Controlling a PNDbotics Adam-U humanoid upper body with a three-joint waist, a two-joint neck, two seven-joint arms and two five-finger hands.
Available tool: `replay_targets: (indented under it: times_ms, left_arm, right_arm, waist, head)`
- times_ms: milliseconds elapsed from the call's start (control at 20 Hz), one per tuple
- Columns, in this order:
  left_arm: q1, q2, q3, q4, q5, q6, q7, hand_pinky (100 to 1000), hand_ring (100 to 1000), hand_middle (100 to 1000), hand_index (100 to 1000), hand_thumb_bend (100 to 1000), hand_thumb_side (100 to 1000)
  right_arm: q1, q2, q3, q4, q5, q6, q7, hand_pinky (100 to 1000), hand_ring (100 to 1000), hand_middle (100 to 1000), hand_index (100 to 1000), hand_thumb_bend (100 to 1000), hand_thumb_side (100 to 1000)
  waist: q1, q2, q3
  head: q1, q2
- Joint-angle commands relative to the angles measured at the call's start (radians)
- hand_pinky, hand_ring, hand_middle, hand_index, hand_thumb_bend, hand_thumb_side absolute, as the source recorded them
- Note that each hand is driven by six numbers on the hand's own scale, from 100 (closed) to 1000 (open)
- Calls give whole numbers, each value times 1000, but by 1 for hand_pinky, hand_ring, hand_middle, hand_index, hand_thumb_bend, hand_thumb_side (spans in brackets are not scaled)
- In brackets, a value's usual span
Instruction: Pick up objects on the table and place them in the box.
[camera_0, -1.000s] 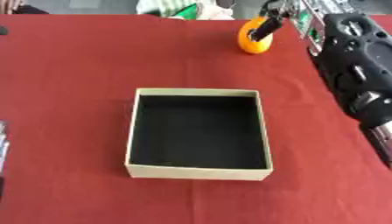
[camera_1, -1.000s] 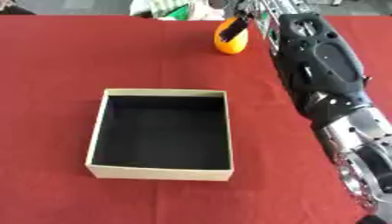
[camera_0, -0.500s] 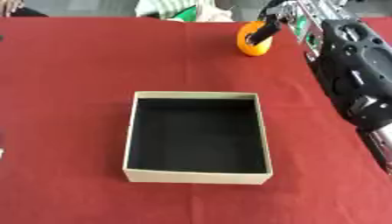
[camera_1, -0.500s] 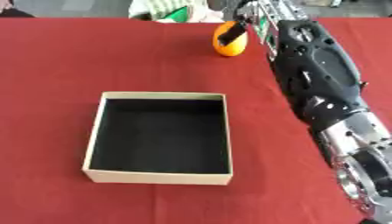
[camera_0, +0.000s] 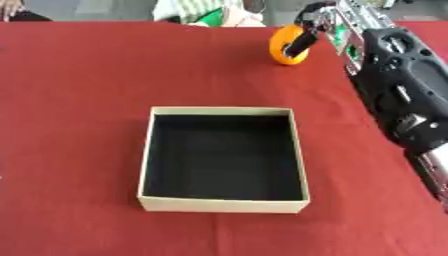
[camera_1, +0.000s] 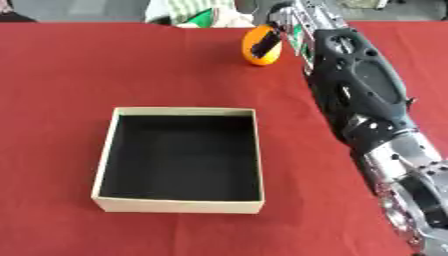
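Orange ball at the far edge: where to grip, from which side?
Grip the orange ball across its widest middle, coming from its right, probably. It is round, with no handle, and the right hand already holds a finger before its front. The box lies nearer, well clear.

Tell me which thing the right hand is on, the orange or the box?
The orange, at the table's far edge: the right hand is open at it. The box sits apart.

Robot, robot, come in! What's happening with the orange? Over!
Right hand open at the orange, far side of table. Left hand not in view. Box empty, nothing in the way.
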Motion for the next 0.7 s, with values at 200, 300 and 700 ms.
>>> replay_targets:
  times_ms: [200, 300, 700]
  left_arm:
    - [-12, 10, 9, -18, 2, 2, -1, 449, 669, 712, 852, 170, 672]
    - [-12, 10, 10, -18, 3, 2, -1, 448, 669, 712, 852, 169, 673]
    - [-10, 7, 10, -18, 5, 6, -5, 447, 666, 707, 850, 167, 675]
  right_arm:
    - [-13, -21, 6, -22, 17, -7, -64, 883, 822, 740, 875, 100, 100]
    - [-11, -18, 6, -25, 20, 0, -91, 857, 786, 695, 840, 100, 100]
    - [-7, -9, 28, -28, -48, 36, -207, 725, 642, 575, 685, 100, 100]
  waist:
    - [2, -21, 1]
    - [3, -21, 2]
    - [3, -24, -2]
  head:
    - [-3, -9]
    - [-4, -7]
    - [-6, -2]
